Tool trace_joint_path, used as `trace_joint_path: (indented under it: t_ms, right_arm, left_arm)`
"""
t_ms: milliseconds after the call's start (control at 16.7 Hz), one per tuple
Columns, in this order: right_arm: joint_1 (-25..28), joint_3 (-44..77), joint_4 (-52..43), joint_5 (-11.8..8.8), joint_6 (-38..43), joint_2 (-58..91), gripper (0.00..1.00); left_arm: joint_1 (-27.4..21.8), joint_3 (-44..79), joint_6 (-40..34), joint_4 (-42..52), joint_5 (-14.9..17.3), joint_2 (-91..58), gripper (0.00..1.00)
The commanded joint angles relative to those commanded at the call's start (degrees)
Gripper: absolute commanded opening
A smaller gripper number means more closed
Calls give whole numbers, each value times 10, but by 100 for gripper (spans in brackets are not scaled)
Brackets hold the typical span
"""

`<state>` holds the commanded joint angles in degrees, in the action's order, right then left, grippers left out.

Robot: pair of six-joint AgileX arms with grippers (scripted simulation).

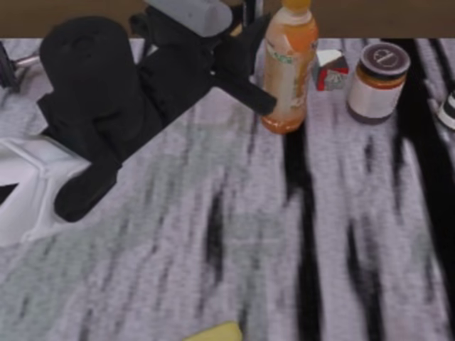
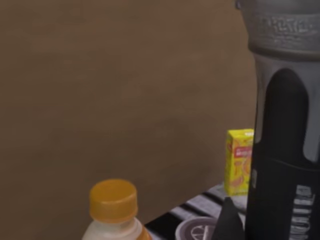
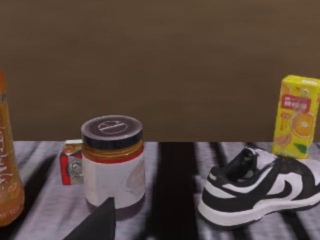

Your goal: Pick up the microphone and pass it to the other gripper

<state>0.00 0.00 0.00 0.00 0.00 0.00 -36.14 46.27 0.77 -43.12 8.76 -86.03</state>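
Note:
The microphone (image 2: 285, 125) fills one side of the left wrist view, a black handle under a grey banded head. Its pale grey head (image 1: 188, 14) shows at the top view's back edge, above my left arm. My left gripper (image 1: 254, 71) is at the back centre, shut on the microphone, with one black fingertip (image 2: 230, 222) against the handle and its lower finger reaching the orange bottle (image 1: 288, 64). My right gripper is out of the top view. The right wrist view shows one of its fingertips (image 3: 102, 222) low over the table with nothing against its inner face.
Along the back stand the orange bottle, a small red carton (image 1: 330, 69) and a dark-lidded jar (image 1: 377, 82). A black-and-white shoe (image 3: 260, 187) and a yellow juice box (image 3: 296, 115) are further right. A yellow object (image 1: 213, 332) lies at the front edge.

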Motion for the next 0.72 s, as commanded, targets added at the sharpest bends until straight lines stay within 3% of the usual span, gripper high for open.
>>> trace_joint_path:
  t_ms: [360, 720]
  right_arm:
    - [13, 15, 7, -7, -1, 20, 100]
    - [108, 143, 74, -53, -4, 216, 100]
  left_arm:
    - [0, 0, 0, 0, 0, 0, 0]
    - [0, 0, 0, 0, 0, 0, 0]
